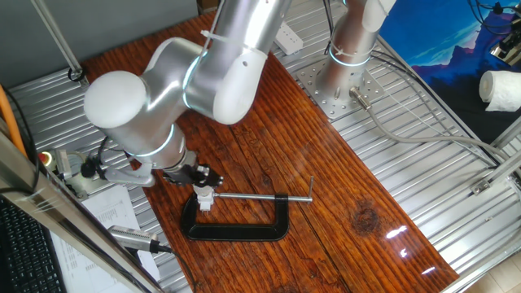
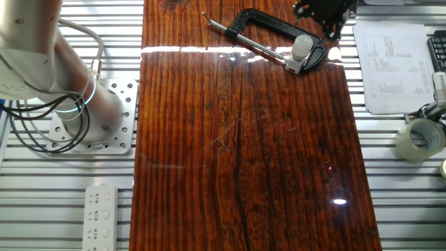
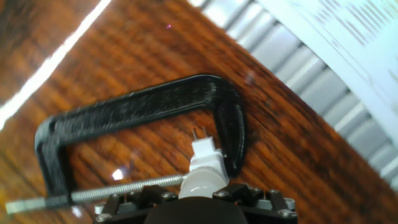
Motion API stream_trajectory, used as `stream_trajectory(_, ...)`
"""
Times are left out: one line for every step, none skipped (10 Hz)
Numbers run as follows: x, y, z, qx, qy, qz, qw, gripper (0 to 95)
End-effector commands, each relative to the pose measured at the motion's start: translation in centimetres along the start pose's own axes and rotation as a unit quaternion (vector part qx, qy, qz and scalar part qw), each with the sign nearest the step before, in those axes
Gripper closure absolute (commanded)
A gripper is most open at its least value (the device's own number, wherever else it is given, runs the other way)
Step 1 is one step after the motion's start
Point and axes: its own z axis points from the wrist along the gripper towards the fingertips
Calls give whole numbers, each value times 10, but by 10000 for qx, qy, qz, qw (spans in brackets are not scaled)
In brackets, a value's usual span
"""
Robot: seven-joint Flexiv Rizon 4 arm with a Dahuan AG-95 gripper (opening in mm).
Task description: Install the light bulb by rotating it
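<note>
Dark reddish-brown wood grain fills the long plank table (image 2: 237, 153), where a silver Flexiv robot arm (image 1: 195, 77) bends low over its work. The black two-finger gripper (image 1: 205, 177) hangs directly above a tiny white frosted light bulb (image 2: 302, 47), which stands dome-up on a small white square socket block (image 2: 295, 65). From the hand view the bulb (image 3: 200, 184) sits between the black gripper parts at the bottom edge of the picture; the gripper is open, not closed on the bulb.

The socket block (image 3: 205, 153) is held in the mouth of a black metal C-clamp (image 3: 134, 118) lying flat on the table, its threaded silver screw (image 3: 127, 188) running up to the block's side. Two thin metal pins stick out from the far end of the block in the hand view.

Beside the plank, on the ribbed metal surface, lie a printed sheet of white paper (image 2: 394, 66) and a roll of clear tape (image 2: 420, 139). A white power strip (image 2: 100, 215) rests near the arm's bolted square base plate (image 2: 97, 115), with black cables (image 2: 31, 118) looping around it. A white roll of tissue (image 1: 500, 89) sits at the far corner in one fixed view.
</note>
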Motion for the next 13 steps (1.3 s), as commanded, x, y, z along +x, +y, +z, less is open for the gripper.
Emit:
stream_trajectory(12,9,6,261,-45,-793,9965,190)
stream_trajectory(15,11,11,374,-122,-828,9958,190)
stream_trajectory(17,11,12,442,-149,-906,9948,190)
stream_trajectory(17,11,12,498,-162,-1006,9936,190)
stream_trajectory(17,11,12,512,-168,-1066,9928,190)
stream_trajectory(17,11,12,547,-180,-1189,9912,190)
stream_trajectory(17,10,14,595,-176,-1350,9889,190)
stream_trajectory(17,9,16,645,-188,-1424,9875,190)
stream_trajectory(17,7,20,654,-259,-1429,9872,190)
stream_trajectory(16,6,23,677,-273,-1463,9865,190)
stream_trajectory(16,5,25,682,-276,-1492,9861,380)
stream_trajectory(16,5,25,687,-274,-1503,9859,380)
stream_trajectory(16,5,25,686,-289,-1506,9858,380)
